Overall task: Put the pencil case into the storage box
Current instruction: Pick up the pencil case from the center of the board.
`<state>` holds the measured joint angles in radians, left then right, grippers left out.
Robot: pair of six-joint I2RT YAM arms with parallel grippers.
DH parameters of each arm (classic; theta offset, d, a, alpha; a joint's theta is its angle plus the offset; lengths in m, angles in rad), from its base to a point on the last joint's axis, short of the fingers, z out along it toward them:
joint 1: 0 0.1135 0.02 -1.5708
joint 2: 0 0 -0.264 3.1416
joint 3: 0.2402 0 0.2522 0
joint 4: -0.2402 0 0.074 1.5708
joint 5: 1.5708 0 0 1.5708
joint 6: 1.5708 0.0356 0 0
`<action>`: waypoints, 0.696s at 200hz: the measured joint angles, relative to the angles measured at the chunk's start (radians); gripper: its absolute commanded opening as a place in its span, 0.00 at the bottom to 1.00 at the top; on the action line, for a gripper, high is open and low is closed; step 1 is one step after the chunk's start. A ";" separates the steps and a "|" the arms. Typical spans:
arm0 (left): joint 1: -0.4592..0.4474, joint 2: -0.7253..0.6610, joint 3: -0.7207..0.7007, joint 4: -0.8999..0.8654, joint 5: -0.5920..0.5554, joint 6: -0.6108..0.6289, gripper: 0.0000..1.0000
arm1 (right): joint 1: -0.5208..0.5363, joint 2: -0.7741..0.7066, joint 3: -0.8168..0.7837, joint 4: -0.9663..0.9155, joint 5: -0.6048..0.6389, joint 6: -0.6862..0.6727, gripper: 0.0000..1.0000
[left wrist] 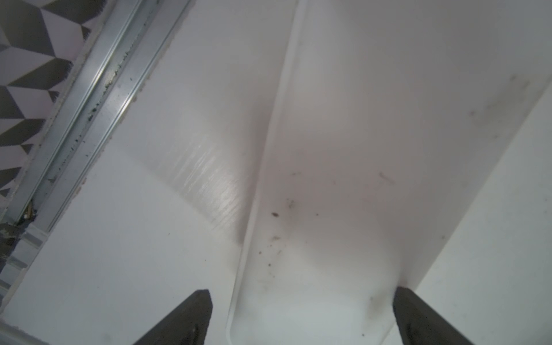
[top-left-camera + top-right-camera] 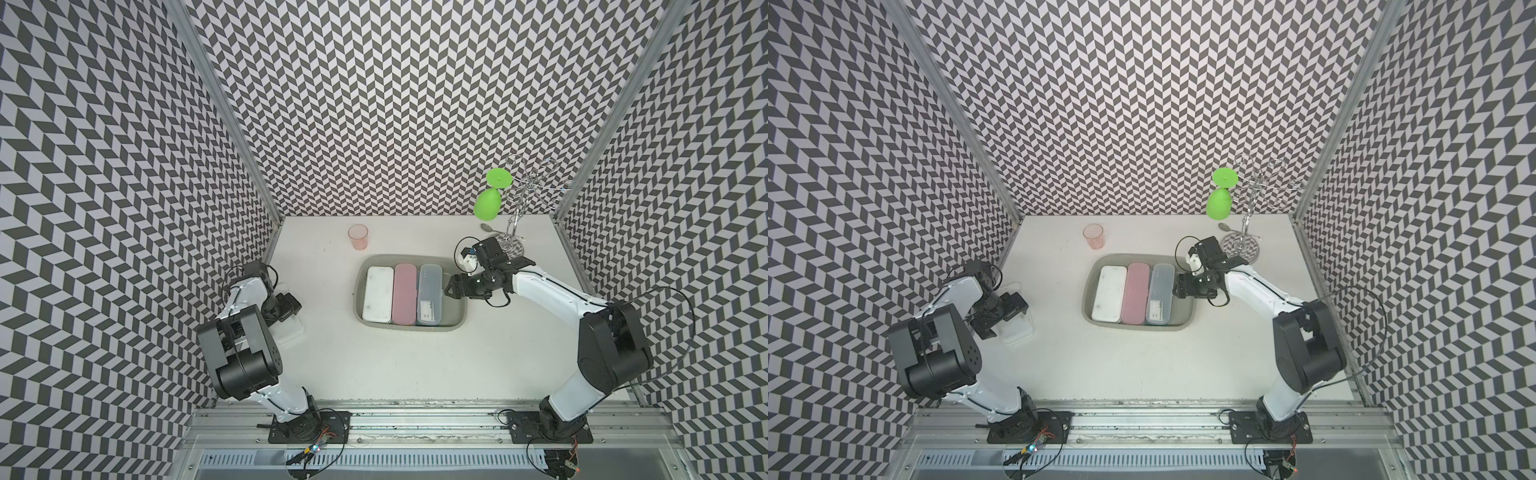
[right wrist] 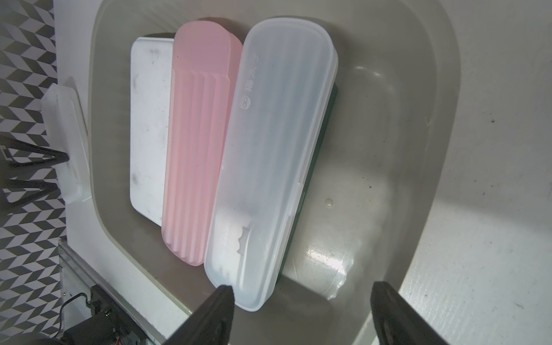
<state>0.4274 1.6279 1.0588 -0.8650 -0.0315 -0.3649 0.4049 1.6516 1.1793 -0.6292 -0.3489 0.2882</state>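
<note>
Box (image 3: pixel 388 134): grey-olive plastic, smooth, its floor glossy enough to throw back the light. White case (image 3: pixel 149 119): opaque plastic, matt, scuffed with grey marks. Pink case (image 3: pixel 197 149): frosted translucent plastic, ribbed along part of its lid. Clear case (image 3: pixel 268 149): frosted translucent plastic, ribbed, with raised lettering. Counter (image 3: pixel 493 209): white, smooth, faintly sheened, flecked with dark dirt. Frosted tub (image 1: pixel 343 149): cloudy plastic, finely scratched. Rail (image 1: pixel 89 98): bare metal, grimy in its groove. Rack (image 2: pixel 1239 246): bright, shiny metal wire. Goblet (image 2: pixel 486 205): green, smooth, plastic by its look. Cup (image 2: pixel 358 237): pinkish, transparent. Walls (image 2: pixel 374 104): matt printed chevrons. My jaws: black, matt.
</note>
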 measured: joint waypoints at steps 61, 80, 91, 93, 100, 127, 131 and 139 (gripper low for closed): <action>-0.010 0.071 0.039 0.067 0.046 0.029 1.00 | 0.002 0.000 0.000 -0.003 0.000 0.001 0.77; -0.037 0.123 0.044 0.094 0.011 0.033 1.00 | 0.003 0.000 0.000 -0.003 0.000 0.003 0.76; -0.053 0.152 0.047 0.083 -0.011 0.032 1.00 | 0.003 0.000 0.000 -0.002 0.000 0.006 0.76; -0.056 0.152 0.051 0.085 -0.014 0.030 1.00 | 0.003 0.000 0.000 -0.002 0.000 0.007 0.76; -0.066 0.151 0.051 0.090 -0.028 0.032 1.00 | 0.003 0.000 0.000 -0.002 0.000 0.009 0.76; -0.091 0.153 0.051 0.093 -0.045 0.031 0.99 | 0.003 0.000 0.000 0.001 0.000 0.012 0.76; -0.092 0.153 0.051 0.094 -0.047 0.031 0.98 | 0.003 -0.001 0.000 0.001 0.000 0.013 0.76; -0.093 0.153 0.051 0.094 -0.048 0.031 0.97 | 0.003 -0.001 -0.001 0.002 0.000 0.014 0.76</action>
<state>0.3344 1.7805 1.1103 -0.7712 -0.0795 -0.3340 0.4084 1.6508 1.1786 -0.6277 -0.3485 0.3019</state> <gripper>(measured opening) 0.987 0.763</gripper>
